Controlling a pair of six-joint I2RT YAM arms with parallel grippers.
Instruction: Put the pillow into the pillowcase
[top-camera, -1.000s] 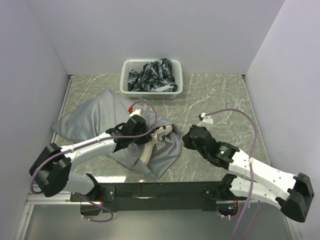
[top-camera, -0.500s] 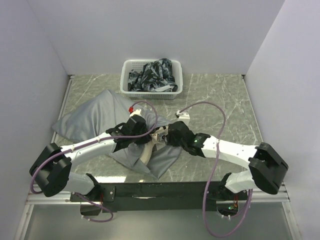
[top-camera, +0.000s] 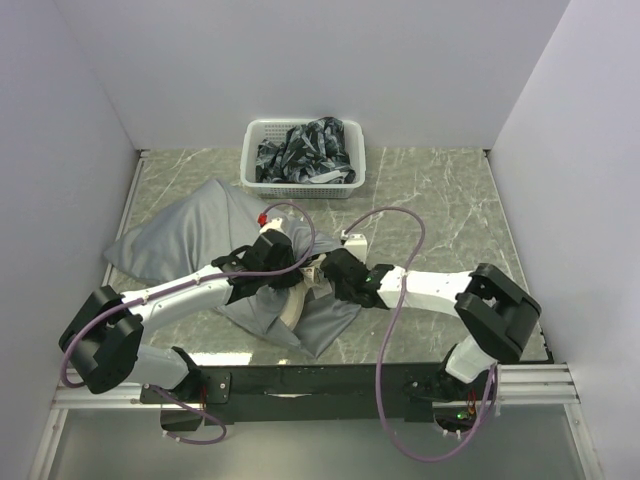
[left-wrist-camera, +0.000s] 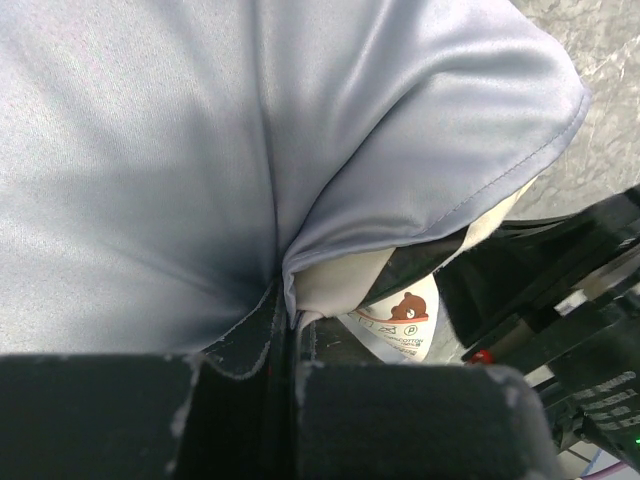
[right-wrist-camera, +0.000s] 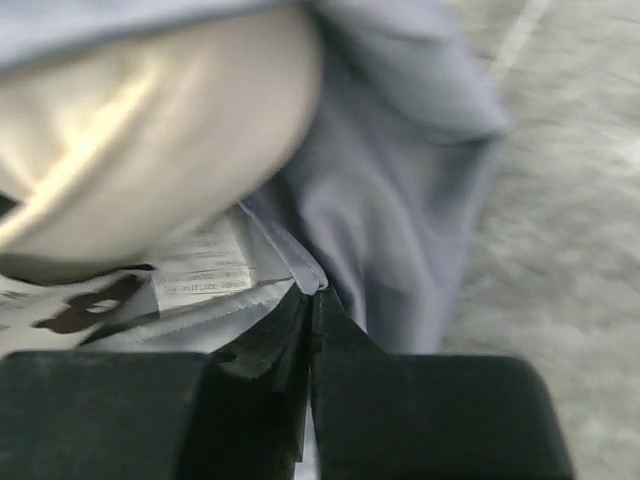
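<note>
The grey pillowcase (top-camera: 185, 240) is spread out on the table (top-camera: 430, 200). Its open edge is pinched tight by the closed left tool (left-wrist-camera: 290, 325). It is pinched by the closed right tool (right-wrist-camera: 312, 297) too, just beside the left one. The cream pillow (right-wrist-camera: 150, 160) is seen peeking out at the opening, with its bear end showing.

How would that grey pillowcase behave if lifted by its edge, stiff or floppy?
Probably floppy: the pillowcase folds and sags around the pillow. Its sheen suggests it may be slippery; the left gripper and right gripper each pinch its hem, jaws shut. It looks thin, so likely light.
</note>
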